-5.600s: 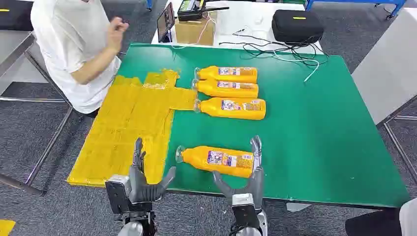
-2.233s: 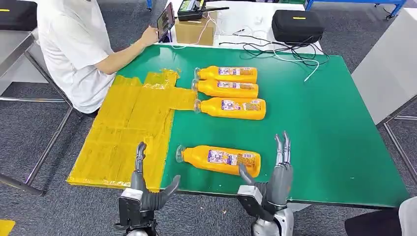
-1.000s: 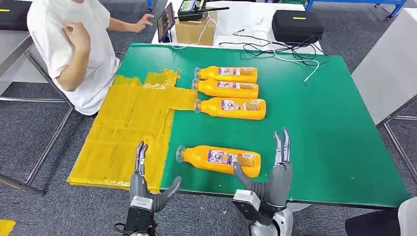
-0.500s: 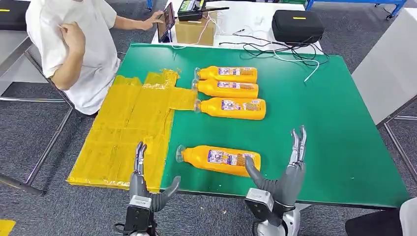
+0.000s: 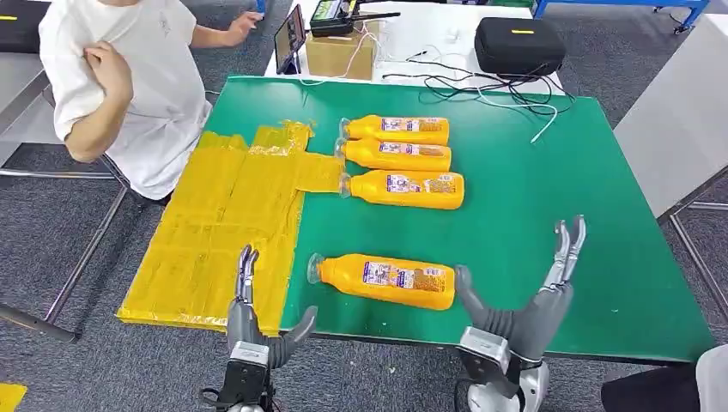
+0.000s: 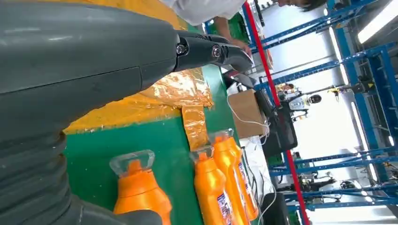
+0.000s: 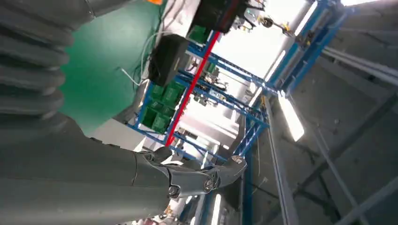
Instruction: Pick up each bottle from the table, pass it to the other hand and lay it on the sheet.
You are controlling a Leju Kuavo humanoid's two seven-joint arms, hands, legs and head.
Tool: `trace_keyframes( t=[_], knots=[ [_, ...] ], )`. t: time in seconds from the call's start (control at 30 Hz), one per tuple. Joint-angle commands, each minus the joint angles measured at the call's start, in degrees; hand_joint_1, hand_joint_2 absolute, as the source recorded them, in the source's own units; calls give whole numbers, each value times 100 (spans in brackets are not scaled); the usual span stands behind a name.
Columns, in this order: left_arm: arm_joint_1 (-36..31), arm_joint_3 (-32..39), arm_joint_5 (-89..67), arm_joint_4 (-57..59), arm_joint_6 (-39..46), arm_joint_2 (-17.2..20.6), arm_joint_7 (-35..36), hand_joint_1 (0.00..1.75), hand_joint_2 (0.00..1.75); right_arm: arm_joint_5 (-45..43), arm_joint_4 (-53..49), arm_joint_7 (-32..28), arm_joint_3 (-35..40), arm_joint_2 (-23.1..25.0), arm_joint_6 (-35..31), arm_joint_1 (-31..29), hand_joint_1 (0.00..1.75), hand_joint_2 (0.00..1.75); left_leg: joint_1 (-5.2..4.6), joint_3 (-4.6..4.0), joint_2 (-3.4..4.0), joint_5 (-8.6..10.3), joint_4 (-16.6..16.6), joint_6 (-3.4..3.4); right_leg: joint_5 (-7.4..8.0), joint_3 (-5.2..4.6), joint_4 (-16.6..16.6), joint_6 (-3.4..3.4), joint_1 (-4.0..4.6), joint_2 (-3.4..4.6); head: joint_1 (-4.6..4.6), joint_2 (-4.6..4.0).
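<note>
On the green table [image 5: 549, 223], nearest bottle [image 5: 386, 279] lying free at 3 o'clock of the yellow sheet [image 5: 223, 232], both hands spread empty beside it, right hand [image 5: 524, 300] and left hand [image 5: 257, 318]; pickup step, judging so, needing right hand closing around bottle's body.

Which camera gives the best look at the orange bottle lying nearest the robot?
The head view: the nearest bottle lies there whole, between the two hands. The left wrist view catches its clear cap and neck; the right wrist view looks up toward the ceiling instead.

Four orange bottles [image 5: 385, 280] lie flat on green table [image 5: 549, 197] beside yellow sheet [image 5: 223, 232].
</note>
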Motion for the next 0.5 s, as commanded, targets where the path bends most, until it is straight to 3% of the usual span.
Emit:
trace_keyframes(
  t=[0.03, 0.23, 0.43, 0.47, 0.5],
  knots=[
    [-152, 166, -17, 182, -11, -45, 4, 0, 175, -56, -177, -2, -183, 90, -20, -99, 0, 0, 2, 14, 0, -4, -3, -7, -5, 13, -1, -9, 3, -2, 2, 2],
    [-106, 248, -82, 118, -11, -69, 4, 0, 175, -488, -29, -2, -237, 90, -20, -62, 0, 0, 3, 16, 1, -4, -5, -5, -4, 15, -4, -7, 4, -1, 2, 0],
    [-89, 306, -75, 86, -11, -72, 4, 0, 175, -381, 8, -2, -204, 90, -20, -47, 0, 0, 3, 17, 3, -5, -4, -6, -4, 16, -4, -8, 4, 2, 0, 0],
    [-73, 306, -65, 50, -11, -69, 4, 0, 175, -303, 166, -2, -178, 90, -20, -102, 0, 175, 2, 13, 2, -2, -5, -5, -3, 12, -3, -7, 2, 0, 0, 0],
    [-57, 309, -65, 28, -11, -62, 4, 0, 175, -119, 278, -2, -134, 90, -20, -56, 0, 175, 3, 23, 3, -6, -4, -8, -6, 21, -3, -11, 4, 1, 2, 2]
  ],
)
